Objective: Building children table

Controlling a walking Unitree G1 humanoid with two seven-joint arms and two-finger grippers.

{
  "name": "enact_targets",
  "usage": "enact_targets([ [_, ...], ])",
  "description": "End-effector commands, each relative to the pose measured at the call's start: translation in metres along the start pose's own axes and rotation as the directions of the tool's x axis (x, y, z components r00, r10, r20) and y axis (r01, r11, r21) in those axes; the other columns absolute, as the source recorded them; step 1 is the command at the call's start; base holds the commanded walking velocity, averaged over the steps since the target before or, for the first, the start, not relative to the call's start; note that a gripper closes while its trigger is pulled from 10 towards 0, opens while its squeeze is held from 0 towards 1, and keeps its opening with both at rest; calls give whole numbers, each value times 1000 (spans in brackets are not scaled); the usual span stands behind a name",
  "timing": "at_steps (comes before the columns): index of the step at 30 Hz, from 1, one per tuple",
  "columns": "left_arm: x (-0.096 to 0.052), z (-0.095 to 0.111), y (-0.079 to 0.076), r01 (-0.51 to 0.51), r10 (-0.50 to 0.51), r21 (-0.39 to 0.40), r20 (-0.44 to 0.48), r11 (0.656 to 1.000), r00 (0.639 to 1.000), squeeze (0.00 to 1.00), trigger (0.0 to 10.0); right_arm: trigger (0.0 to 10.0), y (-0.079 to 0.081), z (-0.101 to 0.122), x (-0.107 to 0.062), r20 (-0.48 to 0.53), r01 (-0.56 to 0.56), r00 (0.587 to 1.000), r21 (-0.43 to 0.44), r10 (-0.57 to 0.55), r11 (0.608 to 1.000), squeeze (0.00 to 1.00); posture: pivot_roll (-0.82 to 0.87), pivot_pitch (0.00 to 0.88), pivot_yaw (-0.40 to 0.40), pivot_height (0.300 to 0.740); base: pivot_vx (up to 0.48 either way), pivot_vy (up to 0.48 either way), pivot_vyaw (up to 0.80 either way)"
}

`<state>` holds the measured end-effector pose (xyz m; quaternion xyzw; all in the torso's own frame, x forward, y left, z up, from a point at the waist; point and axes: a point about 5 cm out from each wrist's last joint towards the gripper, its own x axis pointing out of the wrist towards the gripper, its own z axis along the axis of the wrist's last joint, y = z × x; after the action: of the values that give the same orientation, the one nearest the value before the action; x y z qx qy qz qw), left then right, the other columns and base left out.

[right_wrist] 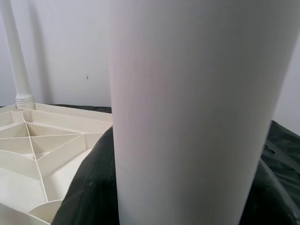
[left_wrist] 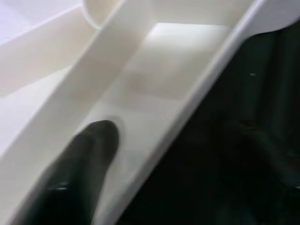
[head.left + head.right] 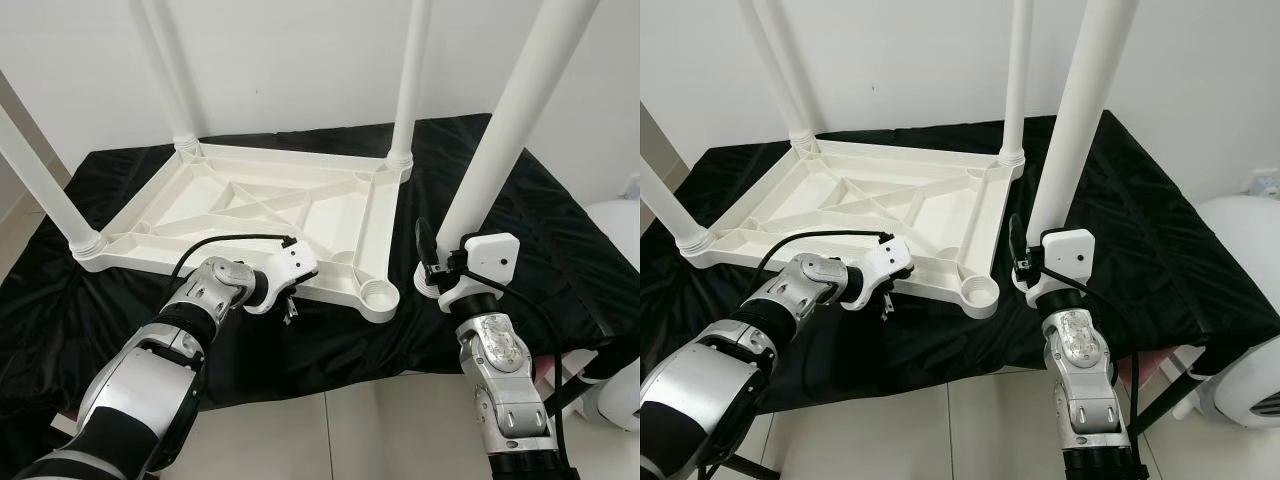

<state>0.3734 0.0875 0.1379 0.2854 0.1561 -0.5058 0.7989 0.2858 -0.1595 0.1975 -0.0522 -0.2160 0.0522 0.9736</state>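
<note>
Black cloth (image 3: 560, 230) bears the upturned white plastic tabletop (image 3: 250, 215); right gripper (image 3: 445, 265), clamping the loose white leg (image 3: 500, 130), should centre it over the near-right socket (image 3: 378, 296) while left gripper (image 3: 285, 290), jaw state unclear, steadies the rim

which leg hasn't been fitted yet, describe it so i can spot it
On the black cloth lies the upturned white tabletop. Off its near right corner, the right gripper holds a leg. Three others stand in corner sockets; this one stands outside the frame.
</note>
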Motion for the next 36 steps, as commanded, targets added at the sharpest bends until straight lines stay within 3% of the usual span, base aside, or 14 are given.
enact_targets([
  [1, 0, -1, -5, 98, -98, -1, -1, 995, 995, 0, 392, 10000, 4, 3, 0, 10, -3, 1000, 5, 3, 1000, 0, -172, 61, 137, 740, 0, 0, 0],
  [3, -1, -1, -5, 102, -102, -7, 5, 995, 995, 0, 0, 10000, 4, 3, 0, 11, -1, 1000, 6, 1, 1000, 0, -172, 61, 138, 740, 0, 0, 0],
  [24, 2, -7, -17, 199, -199, -5, 29, 980, 980, 0, 0, 10000, 4, 3, 0, 11, 1, 1000, 7, -1, 1000, 0, -164, 61, 134, 740, 0, 0, 0],
  [25, 1, -7, -19, 215, -215, 13, 38, 977, 976, 0, 10000, 10000, 4, 3, 0, 12, -1, 1000, 7, 1, 1000, 0, -161, 61, 133, 740, 0, 0, 0],
  [27, 1, -7, -21, 229, -230, 26, 44, 973, 972, 0, 10000, 10000, 4, 3, 0, 12, -2, 1000, 7, 2, 1000, 0, -161, 61, 133, 740, 0, 0, 0],
  [28, -1, -7, -23, 255, -257, 50, 57, 966, 965, 0, 9529, 10000, 4, 3, 1, 12, -2, 1000, 7, 2, 1000, 0, -160, 60, 132, 740, 0, 0, 0],
  [33, -3, -7, -25, 279, -284, 76, 69, 957, 956, 0, 10000, 10000, 4, 3, 1, 12, -3, 1000, 7, 3, 1000, 0, -158, 61, 132, 740, 0, 0, 0],
  [34, -8, -6, -32, 354, -366, 122, 91, 927, 926, 0, 9804, 10000, 5, 3, 1, 12, -6, 1000, 8, 6, 1000, 0, -157, 60, 129, 740, 0, 0, 0],
  [35, -8, -6, -32, 354, -366, 122, 91, 927, 926, 0, 9804, 10000, 5, 3, 1, 12, -6, 1000, 8, 6, 1000, 0, -157, 60, 129, 740, 0, 0, 0],
  [36, -11, -7, -34, 381, -394, 134, 98, 915, 914, 0, 9098, 10000, 5, 3, 1, 13, -8, 1000, 8, 8, 1000, 0, -156, 57, 129, 740, 0, 0, 0],
])
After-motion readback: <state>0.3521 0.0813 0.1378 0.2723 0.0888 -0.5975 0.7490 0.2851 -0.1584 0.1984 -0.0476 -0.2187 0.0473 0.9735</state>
